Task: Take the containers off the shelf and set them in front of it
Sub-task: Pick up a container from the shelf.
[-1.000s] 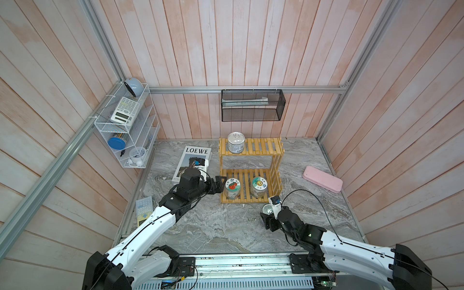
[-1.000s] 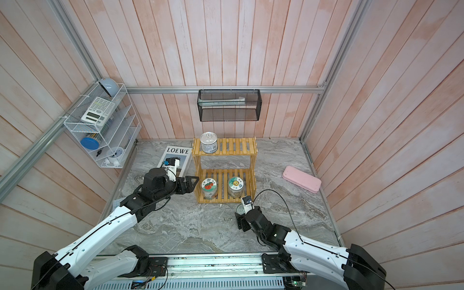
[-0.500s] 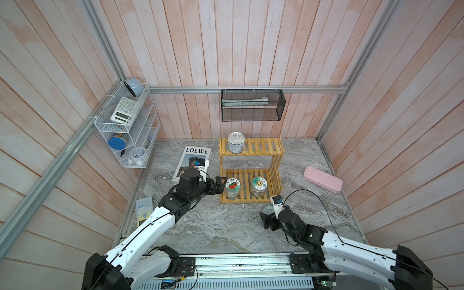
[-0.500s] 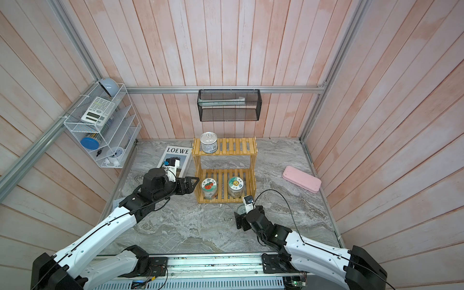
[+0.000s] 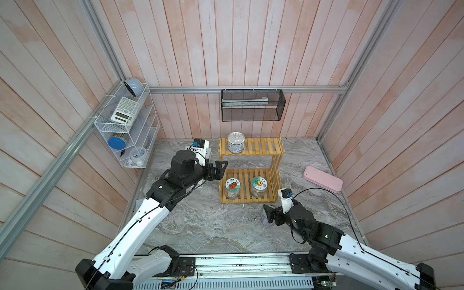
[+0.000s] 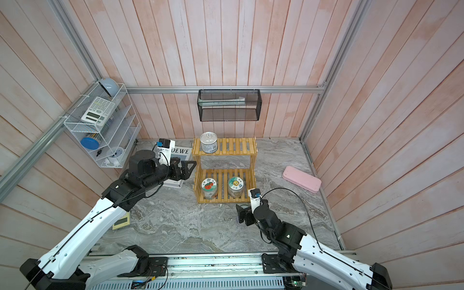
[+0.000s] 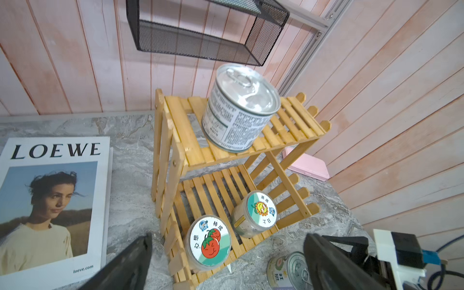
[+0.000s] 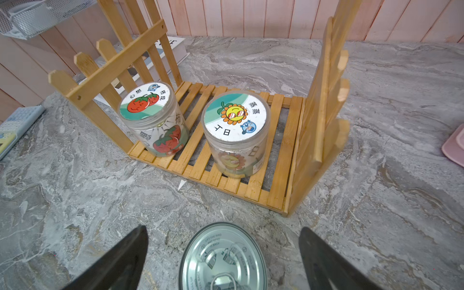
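Left gripper (image 5: pixel 222 169): jaws spread wide, nothing between them, hanging just left of shelf (image 5: pixel 253 150). Blue-white can (image 5: pixel 236 142): upright on top tier, left end. Tomato-lid jar (image 5: pixel 232 185) and sunflower-lid jar (image 5: pixel 259 182): side by side on bottom tier, tomato on the left. Purple can (image 8: pixel 222 256): upright on marble (image 5: pixel 200 226), just in front of shelf's near right corner. Right gripper (image 5: pixel 270 216): jaws wide, straddling that can, gap visible on both sides in wrist view.
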Available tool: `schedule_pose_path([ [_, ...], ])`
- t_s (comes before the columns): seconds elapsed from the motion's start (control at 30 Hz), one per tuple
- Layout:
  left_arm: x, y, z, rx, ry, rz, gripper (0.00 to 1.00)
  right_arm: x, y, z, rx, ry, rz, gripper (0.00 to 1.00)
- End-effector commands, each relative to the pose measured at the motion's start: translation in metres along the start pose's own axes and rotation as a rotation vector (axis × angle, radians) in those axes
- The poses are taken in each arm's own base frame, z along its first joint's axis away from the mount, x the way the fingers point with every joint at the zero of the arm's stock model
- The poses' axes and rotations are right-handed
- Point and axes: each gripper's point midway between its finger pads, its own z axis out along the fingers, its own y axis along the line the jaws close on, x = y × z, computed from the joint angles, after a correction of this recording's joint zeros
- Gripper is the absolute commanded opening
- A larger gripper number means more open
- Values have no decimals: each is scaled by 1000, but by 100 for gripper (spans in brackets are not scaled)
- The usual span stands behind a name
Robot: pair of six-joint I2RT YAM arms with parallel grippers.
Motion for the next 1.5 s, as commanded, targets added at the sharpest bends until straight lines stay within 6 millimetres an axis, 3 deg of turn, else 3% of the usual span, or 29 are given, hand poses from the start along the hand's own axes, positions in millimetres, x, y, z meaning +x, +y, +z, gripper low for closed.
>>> schedule_pose_path([
  [0.0, -1, 3, 5, -79, 65, 86, 100, 0, -1, -8, 11, 50, -14, 98],
  [0.27, -32, -5, 36, -178, 108, 170, 100, -23, 5, -21, -6, 43, 5, 98],
  [0.5, -48, -13, 66, -234, 125, 252, 100, -28, 4, -27, -8, 39, 12, 98],
  [1.1, -53, -15, 111, -255, 154, 290, 100, -23, -5, -28, 7, 36, 39, 98],
  [1.47, -52, -5, 130, -286, 158, 270, 100, -22, -8, -26, 7, 45, 55, 98],
])
